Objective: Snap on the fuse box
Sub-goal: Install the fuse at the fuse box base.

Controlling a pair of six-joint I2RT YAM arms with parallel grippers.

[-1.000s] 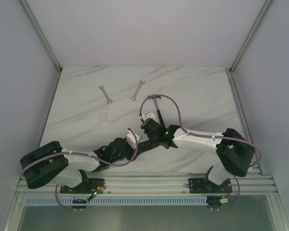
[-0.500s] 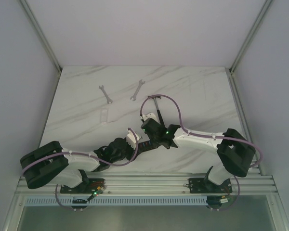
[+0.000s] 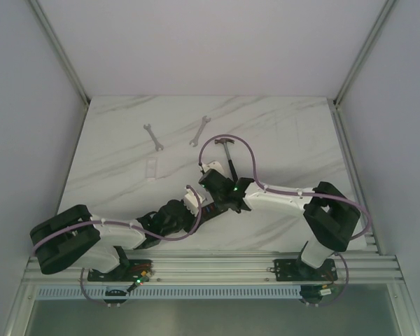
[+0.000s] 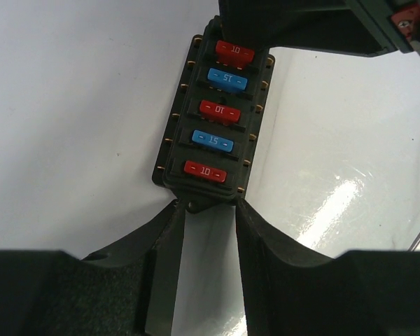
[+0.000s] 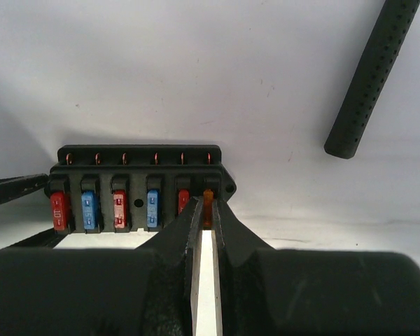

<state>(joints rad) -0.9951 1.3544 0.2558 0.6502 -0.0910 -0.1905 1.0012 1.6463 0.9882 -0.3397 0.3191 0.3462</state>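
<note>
The fuse box [image 4: 211,129] lies flat on the table [image 3: 287,133], caught between my two arms. Its long axis runs from my left gripper [image 4: 208,210] toward my right gripper [image 5: 208,211]. My left gripper is clamped on the box's near end — its jaws bracket the small lug there and pin the housing down. Going along the face from that end, I read five fuses seated in a row: red, blue, red, blue, red.

The sixth slot, at the box's far end, is where my right gripper works. Its jaws are pinched almost shut on an orange fuse [image 5: 208,203], which stands upright at the mouth of that last slot, just beside the last red one. Whether it is fully home I cannot tell.

The right arm is the one on the job, directly over the far end. I judge the next move to be a straight press down into the box — across its long axis, not along it — with the left grip bracing against the push. The hammer [image 5: 367,84] lies beyond the box's far end, well apart from it.
</note>
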